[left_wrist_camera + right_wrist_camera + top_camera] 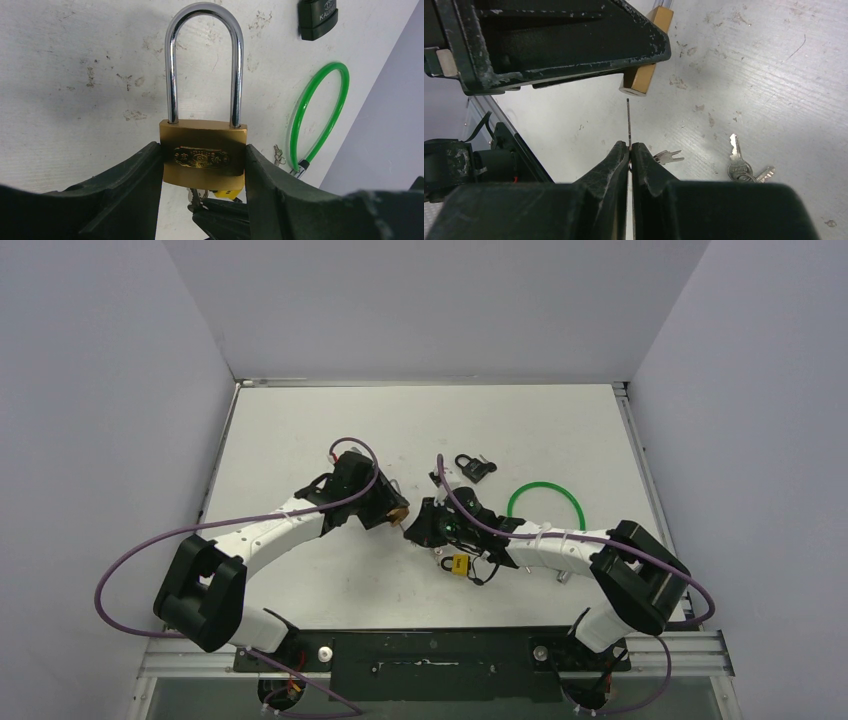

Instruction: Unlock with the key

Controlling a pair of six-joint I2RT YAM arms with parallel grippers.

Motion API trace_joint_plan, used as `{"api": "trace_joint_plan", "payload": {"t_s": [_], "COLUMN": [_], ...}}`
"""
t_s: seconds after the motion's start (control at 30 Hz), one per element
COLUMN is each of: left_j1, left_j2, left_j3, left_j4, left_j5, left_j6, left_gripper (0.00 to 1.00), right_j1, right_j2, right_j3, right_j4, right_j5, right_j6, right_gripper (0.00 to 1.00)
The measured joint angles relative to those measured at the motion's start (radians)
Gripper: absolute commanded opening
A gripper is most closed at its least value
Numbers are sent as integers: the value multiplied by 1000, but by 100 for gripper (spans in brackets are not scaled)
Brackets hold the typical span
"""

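Left claw point(202, 172), partly open, clamps the brass padlock point(202, 142) by the sides of its body over the tabletop point(300, 430), shackle seated in both holes. Right claw point(630, 147), fully closed, pinches the key point(628, 122) edge-on, tip just short of the lock's underside; contact cannot be confirmed. Loose keys point(739, 167) lie near the right claw. Black padlock point(473, 466) and green cable loop point(546, 505) lie beyond.
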Motion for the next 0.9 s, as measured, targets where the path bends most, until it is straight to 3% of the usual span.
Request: {"api": "trace_joint_plan", "payload": {"t_s": [0.9], "left_j1": [5], "left_j2": [-1], "left_j3": [-27], "left_j4": [36], "left_j5": [3], "left_j6": [-2], "left_gripper": [0], "right_j1": [-22], "right_j2": [-9], "right_j3": [-14], "right_j4": [28], "right_j5": [18], "right_j6": [35], "right_gripper": [0]}}
